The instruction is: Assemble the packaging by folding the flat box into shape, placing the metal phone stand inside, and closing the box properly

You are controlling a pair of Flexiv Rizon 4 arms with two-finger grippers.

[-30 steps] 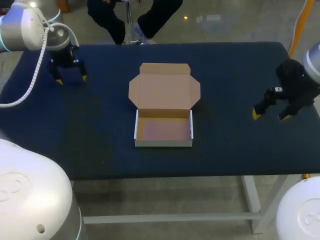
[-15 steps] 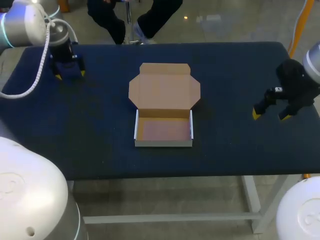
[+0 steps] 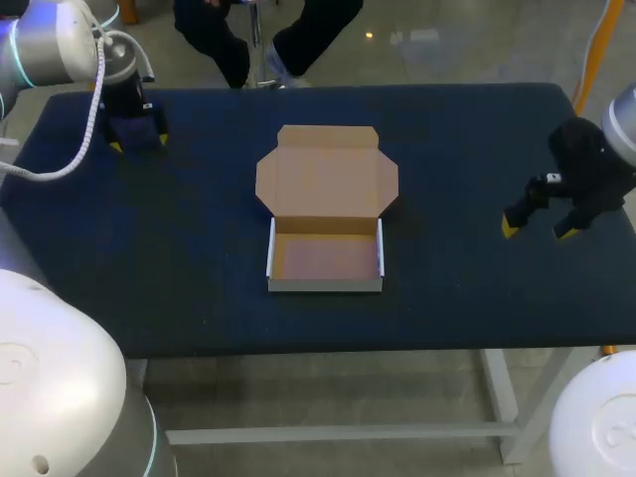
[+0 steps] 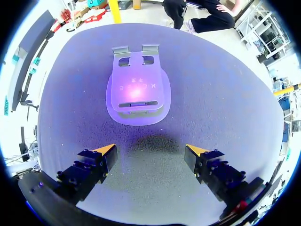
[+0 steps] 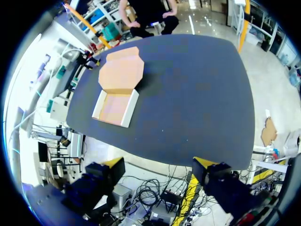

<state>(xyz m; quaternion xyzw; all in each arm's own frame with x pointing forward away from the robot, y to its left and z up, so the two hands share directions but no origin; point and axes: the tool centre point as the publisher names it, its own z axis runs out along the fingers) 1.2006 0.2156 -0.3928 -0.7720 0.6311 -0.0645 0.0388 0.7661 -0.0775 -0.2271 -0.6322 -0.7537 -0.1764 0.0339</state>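
Hovering spread wide and empty, left gripper (image 4: 153, 153) with metal phone stand (image 4: 136, 89) just ahead, box (image 3: 326, 214) lid open, centred on table (image 3: 179, 258), right gripper (image 3: 537, 226) likewise spread, empty.

Your box (image 3: 326, 260) sat near the middle of the dark blue table (image 3: 467, 129). Its tray was folded up with white walls, and its brown lid (image 3: 327, 171) was opened back toward the far edge. Your left gripper (image 3: 139, 140) hung over the far left corner, well apart from the box. Your right gripper (image 3: 538, 230) hovered near the right edge, yellow tips spread, with nothing between them.
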